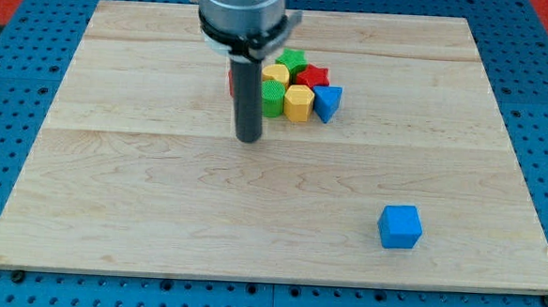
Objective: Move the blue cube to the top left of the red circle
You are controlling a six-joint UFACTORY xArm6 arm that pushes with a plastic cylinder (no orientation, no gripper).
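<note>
My tip (pixel 248 139) rests on the wooden surface (pixel 140 193) at the view's left edge of a tight cluster, with no jaws to speak of (the arm ends in a bare rod). The blue cube (pixel 401 226) sits alone, well apart toward the view's bottom right, so I judge the push has not begun. A red block (pixel 231 80) shows only as a sliver behind the rod, possibly the red circle. There are no containers; the yellow hexagonal block (pixel 298 103) and blue triangular block (pixel 326 102) simply huddle together
</note>
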